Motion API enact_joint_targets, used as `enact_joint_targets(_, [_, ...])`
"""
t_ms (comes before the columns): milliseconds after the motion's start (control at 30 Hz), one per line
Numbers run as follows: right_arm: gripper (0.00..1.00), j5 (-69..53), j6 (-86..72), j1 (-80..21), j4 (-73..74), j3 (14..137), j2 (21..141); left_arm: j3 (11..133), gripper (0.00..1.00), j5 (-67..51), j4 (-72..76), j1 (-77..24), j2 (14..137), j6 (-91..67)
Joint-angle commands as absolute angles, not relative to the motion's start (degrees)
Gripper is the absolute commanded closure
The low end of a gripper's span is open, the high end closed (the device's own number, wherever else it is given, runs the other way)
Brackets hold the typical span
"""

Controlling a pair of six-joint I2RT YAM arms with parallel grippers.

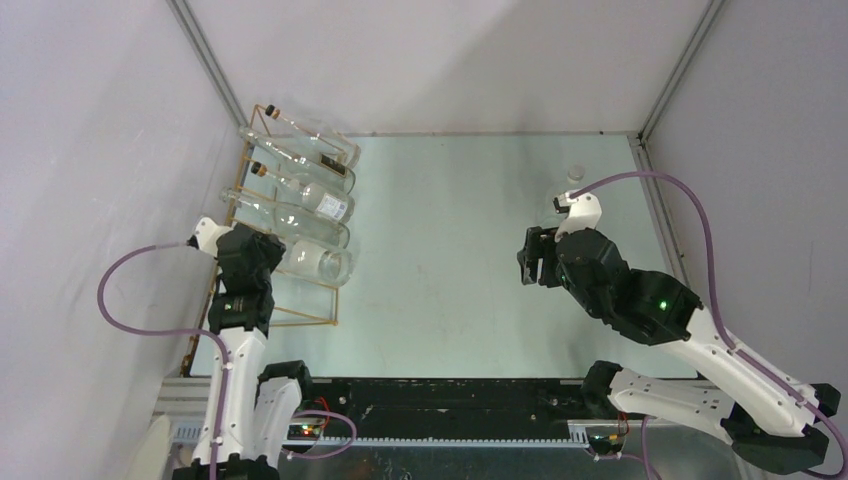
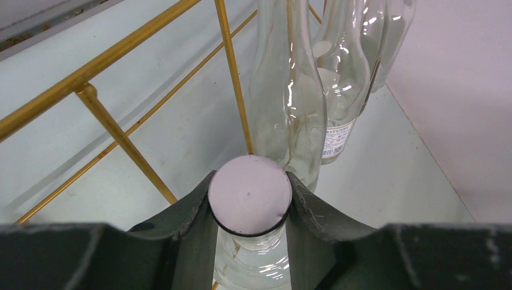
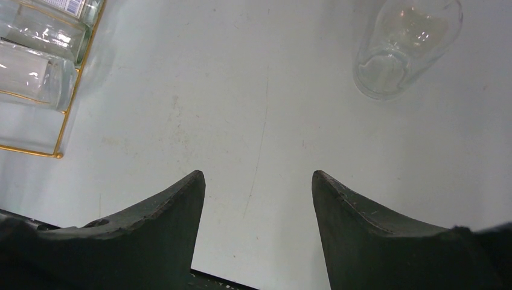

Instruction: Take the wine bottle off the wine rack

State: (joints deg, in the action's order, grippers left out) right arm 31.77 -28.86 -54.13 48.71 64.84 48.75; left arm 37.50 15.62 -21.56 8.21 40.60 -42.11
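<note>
1. The wine bottle [image 2: 249, 199] is clenched at its capped neck by the left tool [image 2: 250, 181].
2. It is seen lying in the wine rack [image 2: 115, 130], at the worktop's [image 1: 450, 250] left edge.
3. The right tool [image 3: 256, 176] is held released; lifting out is judged not yet done.

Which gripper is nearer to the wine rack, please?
Left. The left gripper is at the wine rack, shut on the neck of a bottle lying in it; the right gripper hangs open over bare table, well off to the rack's right.
</note>
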Motion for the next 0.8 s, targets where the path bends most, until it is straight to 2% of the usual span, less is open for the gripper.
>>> enact_joint_targets(0, [0.31, 32.9, -28.2, -53.9, 47.5, 64.9, 49.0, 39.2, 1.0, 19.9, -18.8, 8.7, 36.4, -38.0])
enact_joint_targets(167, [0.31, 32.2, -28.2, -53.8, 47.7, 64.8, 49.3, 41.3, 1.0, 19.6, -20.3, 7.4, 34.9, -36.3])
enact_joint_targets(500, [0.32, 31.2, -28.9, -53.8, 46.5, 62.0, 48.6, 44.9, 1.0, 29.6, -22.4, -4.1, 34.4, -30.9])
enact_joint_targets(767, [0.31, 34.3, -27.4, -53.6, 47.0, 62.0, 45.9, 49.1, 1.0, 37.6, -20.8, -14.8, 38.7, -26.6])
